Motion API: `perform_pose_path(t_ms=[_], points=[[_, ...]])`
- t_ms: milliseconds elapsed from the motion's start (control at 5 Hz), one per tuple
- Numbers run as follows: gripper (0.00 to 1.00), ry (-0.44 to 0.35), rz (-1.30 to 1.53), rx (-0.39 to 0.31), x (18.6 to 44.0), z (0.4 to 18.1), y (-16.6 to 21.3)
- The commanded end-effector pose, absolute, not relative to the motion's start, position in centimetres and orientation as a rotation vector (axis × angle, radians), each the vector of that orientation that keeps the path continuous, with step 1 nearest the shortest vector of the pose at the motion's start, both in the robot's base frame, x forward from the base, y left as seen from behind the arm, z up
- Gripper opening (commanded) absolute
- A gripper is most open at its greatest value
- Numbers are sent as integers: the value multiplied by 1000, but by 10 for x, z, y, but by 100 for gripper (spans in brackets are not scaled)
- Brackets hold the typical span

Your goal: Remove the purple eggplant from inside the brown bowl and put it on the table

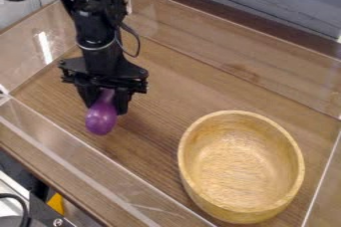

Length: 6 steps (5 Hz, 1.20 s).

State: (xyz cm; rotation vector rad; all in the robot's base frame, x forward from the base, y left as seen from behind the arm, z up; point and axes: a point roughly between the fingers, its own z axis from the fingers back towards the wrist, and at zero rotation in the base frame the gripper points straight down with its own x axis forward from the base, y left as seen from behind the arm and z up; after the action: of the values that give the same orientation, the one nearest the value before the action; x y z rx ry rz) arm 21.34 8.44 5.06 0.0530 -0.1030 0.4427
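Note:
My gripper (104,99) points straight down over the left part of the table (200,92), its black fingers shut on the top end of the purple eggplant (100,117). The eggplant hangs from the fingers, its lower end close to the wood surface; contact with the table cannot be told. The brown bowl (244,164) sits at the lower right with nothing inside it, well to the right of the gripper.
Clear acrylic walls (80,186) run round the table's edges, the front wall close below the eggplant. A clear triangular bracket (111,2) stands at the back left. Black cables hang from the arm (91,17).

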Motion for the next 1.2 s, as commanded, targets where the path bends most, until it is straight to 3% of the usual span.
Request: perform_pose_path(t_ms=[0, 1000], points=[[0, -121, 448, 70, 218, 51, 91], [0, -67, 438, 101, 227, 39, 94]])
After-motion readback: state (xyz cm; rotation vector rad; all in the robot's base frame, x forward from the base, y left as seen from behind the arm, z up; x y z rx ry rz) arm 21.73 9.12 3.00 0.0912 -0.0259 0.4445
